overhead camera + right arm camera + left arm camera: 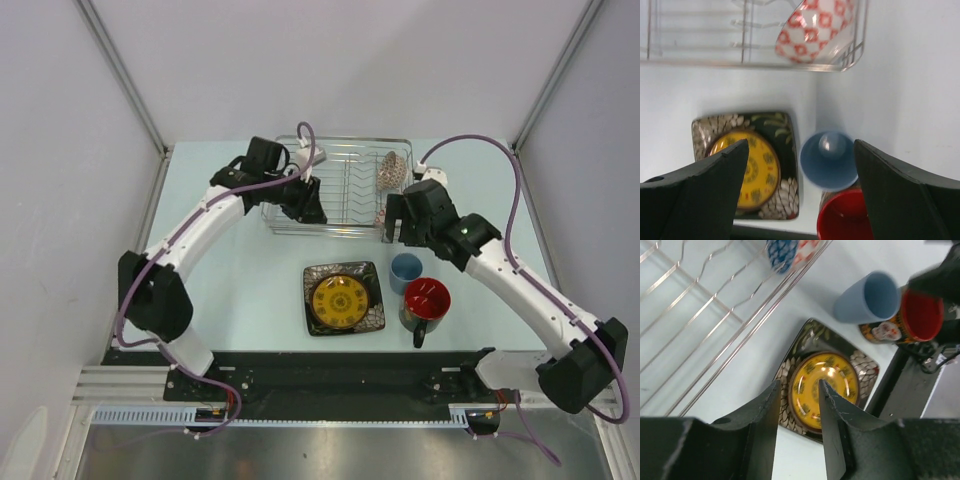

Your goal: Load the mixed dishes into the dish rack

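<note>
2 empty tools: right tool [800,145] spread near light-blue cup [829,160], left tool [798,383] narrowly parted.

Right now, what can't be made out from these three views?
- Blue patterned bowl: blurred and cut by the top edge in the left wrist view. Mostly behind the right arm in the top view.
- Dark mug: cut by the bottom edge in the right wrist view, so no handle shows there.
- Dish rack: far side cut by the top edge in the right wrist view.
</note>
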Controlling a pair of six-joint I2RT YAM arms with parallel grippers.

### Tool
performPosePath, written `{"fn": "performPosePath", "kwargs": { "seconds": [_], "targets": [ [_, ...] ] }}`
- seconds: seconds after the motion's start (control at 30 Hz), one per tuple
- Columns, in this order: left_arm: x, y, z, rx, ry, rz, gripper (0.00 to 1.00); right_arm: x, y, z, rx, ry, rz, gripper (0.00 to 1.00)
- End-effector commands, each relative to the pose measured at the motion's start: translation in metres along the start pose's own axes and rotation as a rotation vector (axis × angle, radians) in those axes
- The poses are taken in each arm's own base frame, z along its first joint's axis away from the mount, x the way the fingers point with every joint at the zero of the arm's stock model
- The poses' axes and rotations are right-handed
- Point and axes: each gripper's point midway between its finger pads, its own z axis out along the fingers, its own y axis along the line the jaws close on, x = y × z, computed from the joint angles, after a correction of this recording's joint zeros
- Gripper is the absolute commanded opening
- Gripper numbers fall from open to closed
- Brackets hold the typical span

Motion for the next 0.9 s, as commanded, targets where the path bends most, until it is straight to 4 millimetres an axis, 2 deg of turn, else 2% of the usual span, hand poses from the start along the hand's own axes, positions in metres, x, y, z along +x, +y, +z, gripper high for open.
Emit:
{"fn": "performPosePath", "kwargs": {
  "seconds": [0.0,0.03,0.07,0.1,0.13,0.17,0.2,0.23,0.27,0.37,0.4,0.53,0.67,0.87],
  "targets": [
    [0.007,0.027,0.014,-0.069,0.007,0.035,0.40,-0.040,-0.011,0.039,0.083,-0.084,0.111,0.87],
    [0.011,0.034,0.022,-0.072,0.023,0.022,0.40,-0.044,-0.020,0.048,0.117,-0.072,0.151,0.87],
    [0.010,0.037,0.025,-0.075,0.025,0.016,0.39,-0.057,-0.019,0.054,0.134,-0.083,0.161,0.86],
    [0.010,0.040,0.028,-0.086,0.028,0.014,0.39,-0.051,-0.021,0.071,0.171,-0.044,0.148,0.84],
    [0.011,0.045,0.031,-0.093,0.035,0.010,0.39,-0.051,-0.018,0.078,0.185,-0.038,0.134,0.84],
    [0.011,0.049,0.035,-0.100,0.041,0.011,0.38,-0.068,-0.012,0.077,0.186,-0.073,0.140,0.83],
    [0.013,0.053,0.037,-0.115,0.048,0.014,0.38,-0.070,-0.010,0.078,0.198,-0.067,0.129,0.83],
    [0.015,0.056,0.037,-0.123,0.053,0.017,0.38,-0.068,-0.004,0.089,0.218,-0.045,0.109,0.83],
    [0.016,0.059,0.038,-0.129,0.057,0.028,0.38,-0.087,0.002,0.083,0.222,-0.084,0.112,0.82],
    [0.023,0.064,0.037,-0.147,0.069,0.038,0.38,-0.084,0.009,0.095,0.254,-0.050,0.071,0.81],
    [0.026,0.065,0.037,-0.151,0.072,0.036,0.37,-0.088,0.010,0.093,0.260,-0.053,0.066,0.80],
    [0.035,0.069,0.034,-0.156,0.070,0.027,0.36,-0.082,0.009,0.099,0.301,-0.036,0.037,0.79],
    [0.035,0.072,0.030,-0.162,0.053,0.027,0.36,-0.070,0.004,0.107,0.342,0.012,0.014,0.78],
    [0.035,0.077,0.023,-0.168,0.033,0.014,0.35,-0.053,0.002,0.110,0.386,0.050,-0.020,0.76]
  ]
}}
